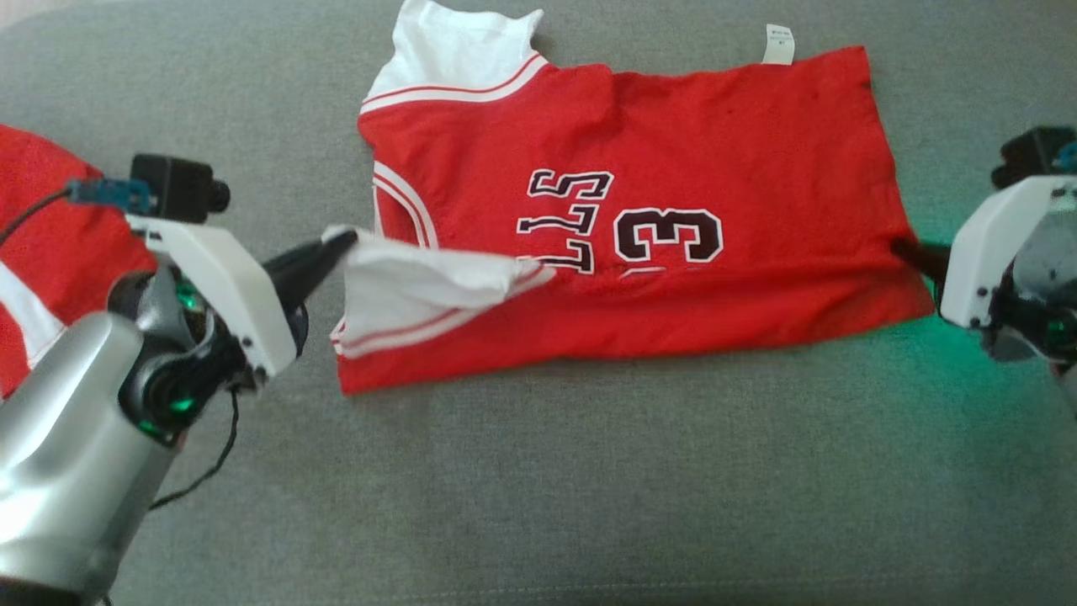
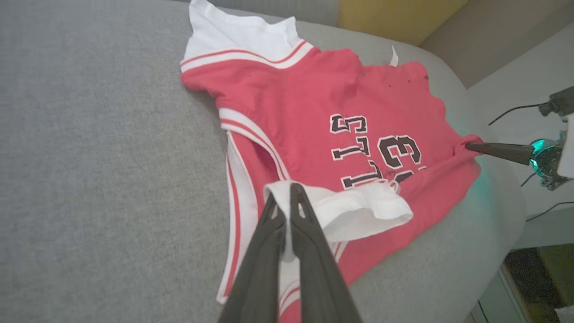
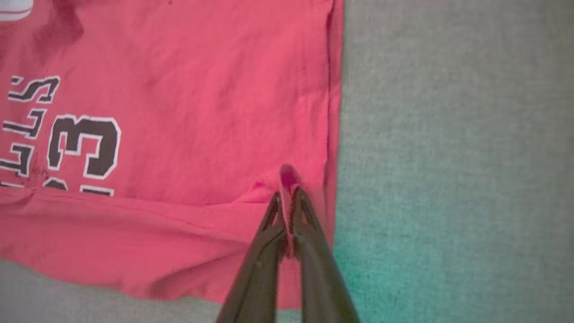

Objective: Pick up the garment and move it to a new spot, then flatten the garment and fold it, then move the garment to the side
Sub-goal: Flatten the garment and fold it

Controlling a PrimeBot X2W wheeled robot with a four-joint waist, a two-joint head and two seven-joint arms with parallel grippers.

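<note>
Garment [image 1: 690, 151], head view: a red jersey spread on the grey cushion [image 1: 538, 488], collar end to the left and hem to the right. A near strip appears turned over onto the body, cutting off the lower lettering.
Left hand [image 1: 341, 240], head view: clenched on the white sleeve [image 1: 421, 282], which it holds over the red cloth.
Right hand [image 1: 904, 250], head view: pinching the hem at the garment's right edge.
Other cloth, head view: a second red garment [image 1: 42, 236] lies at the left edge, well apart.
Left wrist view: the fingers [image 2: 296, 211] are closed with white sleeve fabric between them. The right hand [image 2: 471, 146] shows at the far hem.
Right wrist view: the fingers [image 3: 305, 211] are closed on a small raised tuck of red hem [image 3: 289, 175], just inside the side edge.
Step in hand: I judge this to be the fold, a lengthwise one with both ends gripped.
Next move calls for: both hands to let go of the cloth.
</note>
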